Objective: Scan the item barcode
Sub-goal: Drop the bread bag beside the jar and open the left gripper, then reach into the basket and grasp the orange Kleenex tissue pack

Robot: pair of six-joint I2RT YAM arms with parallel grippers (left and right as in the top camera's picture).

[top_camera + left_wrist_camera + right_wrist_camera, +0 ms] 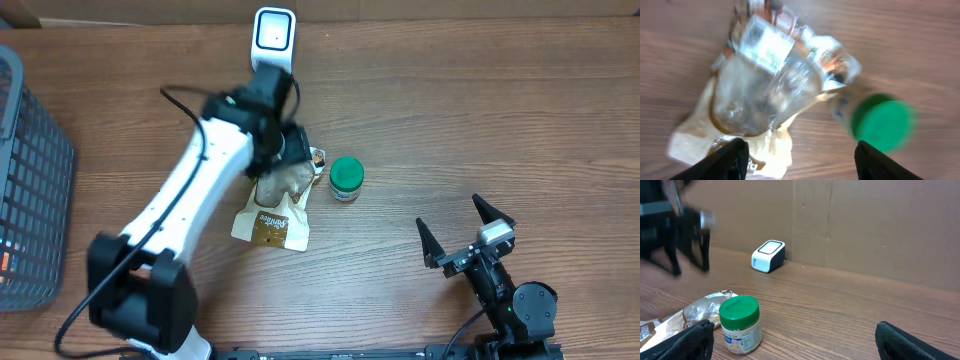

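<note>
Basket cut by left edge; pouch, jar blurred; label unreadable.

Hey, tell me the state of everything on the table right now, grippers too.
Snack bag: lying flat on the table, white label facing up.
Green-lidded jar: upright, lid on, beside the bag.
Scanner: standing at the table's far edge.
Mesh basket: upright, partly out of frame.
Left gripper: open above the bag, holding nothing.
Right gripper: open, empty.

wooden table, pouch, jar, scanner, basket
</note>
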